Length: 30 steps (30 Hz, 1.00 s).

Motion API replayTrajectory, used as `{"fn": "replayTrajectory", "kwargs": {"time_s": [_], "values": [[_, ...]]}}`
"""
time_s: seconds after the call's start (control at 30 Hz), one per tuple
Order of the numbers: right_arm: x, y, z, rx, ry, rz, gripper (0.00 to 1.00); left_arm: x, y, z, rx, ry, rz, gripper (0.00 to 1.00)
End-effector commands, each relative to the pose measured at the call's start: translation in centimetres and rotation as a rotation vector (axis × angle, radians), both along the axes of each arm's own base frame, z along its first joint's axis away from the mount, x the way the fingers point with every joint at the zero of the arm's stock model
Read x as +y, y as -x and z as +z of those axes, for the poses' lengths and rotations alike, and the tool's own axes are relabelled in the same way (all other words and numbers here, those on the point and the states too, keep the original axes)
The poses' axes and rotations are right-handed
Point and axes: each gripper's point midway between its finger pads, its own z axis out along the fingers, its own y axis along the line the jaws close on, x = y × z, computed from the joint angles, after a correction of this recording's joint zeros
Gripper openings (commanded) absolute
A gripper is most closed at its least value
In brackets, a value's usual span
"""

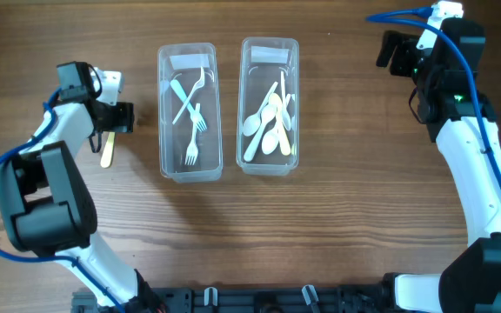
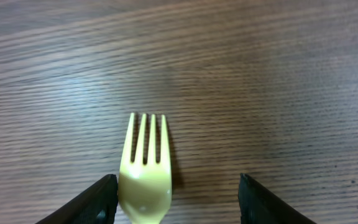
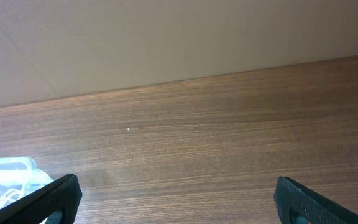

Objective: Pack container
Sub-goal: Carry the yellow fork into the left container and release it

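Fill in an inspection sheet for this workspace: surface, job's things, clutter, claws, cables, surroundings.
Surface: wooden table, wood grain.
Job's things: left container holds pale forks; right container holds white spoons; yellow fork lies on the table outside both.
Clutter: nothing seen.
Claws: left claw open, low over the yellow fork, not gripping it; right claw open, empty.
Cables: blue cable on each arm, away from the containers.
Surroundings: plain wall behind the table.
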Motion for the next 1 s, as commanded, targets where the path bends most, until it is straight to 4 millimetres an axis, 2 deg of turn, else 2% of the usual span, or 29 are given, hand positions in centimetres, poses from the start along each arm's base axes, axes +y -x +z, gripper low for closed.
{"fn": "replayTrajectory", "kwargs": {"time_s": [0.0, 0.13, 0.23, 0.27, 0.3, 0.33, 0.37, 0.67, 0.8, 0.97], "values": [[-0.4, 0.1, 0.7, -0.015, 0.014, -0.013, 1.0, 0.1, 0.5, -2.0, 0.047, -0.027, -0.027, 0.62], [-0.4, 0.1, 0.7, -0.015, 0.014, -0.013, 1.0, 1.0, 0.8, -2.5, 0.07, -0.077, -0.003, 0.62], [-0.4, 0.1, 0.7, -0.015, 0.015, -0.013, 1.0, 1.0, 0.8, -2.5, 0.069, -0.077, -0.003, 0.56], [-0.4, 0.1, 0.7, -0.015, 0.015, -0.013, 1.0, 1.0, 0.8, -2.5, 0.069, -0.077, -0.003, 0.52], [-0.4, 0.1, 0.7, -0.015, 0.014, -0.013, 1.0, 1.0, 0.8, -2.5, 0.069, -0.077, -0.003, 0.4], [-0.4, 0.1, 0.7, -0.015, 0.014, -0.013, 1.0, 1.0, 0.8, -2.5, 0.069, -0.077, -0.003, 0.34], [-0.4, 0.1, 0.7, -0.015, 0.014, -0.013, 1.0, 1.0, 0.8, -2.5, 0.069, -0.077, -0.003, 0.3], [-0.4, 0.1, 0.7, -0.015, 0.014, -0.013, 1.0, 1.3, 0.6, -2.4, 0.064, -0.094, 0.004, 0.28], [-0.4, 0.1, 0.7, -0.015, 0.015, -0.013, 1.0, 2.1, 0.7, -2.4, 0.07, -0.133, 0.02, 0.27], [-0.4, 0.1, 0.7, -0.015, 0.015, -0.013, 1.0, 2.3, 0.0, -1.4, 0.03, -0.143, 0.023, 0.23]]}}
